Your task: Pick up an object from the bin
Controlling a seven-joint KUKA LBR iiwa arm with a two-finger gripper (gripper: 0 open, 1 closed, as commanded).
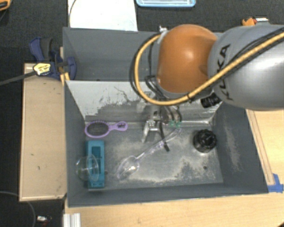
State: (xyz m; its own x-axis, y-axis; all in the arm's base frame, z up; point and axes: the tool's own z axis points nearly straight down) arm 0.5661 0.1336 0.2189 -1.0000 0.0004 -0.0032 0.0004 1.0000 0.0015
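Observation:
My gripper (155,127) hangs low over the middle of the bin, close to the back wall, under the arm's orange cover. A clear plastic spoon lies on the bin floor. Its bowl points to the front left and its handle runs up to the right, ending right under the gripper. Whether the gripper touches the handle I cannot make out. A black round knob-like thing (204,140) sits to the gripper's right. A purple hairbrush (103,128) lies to its left.
At the bin's front left lies a teal oblong thing (96,161) with a small clear cup (86,167) against it. The arm and its orange cover hide the back right of the bin. Bare floor runs along the front right.

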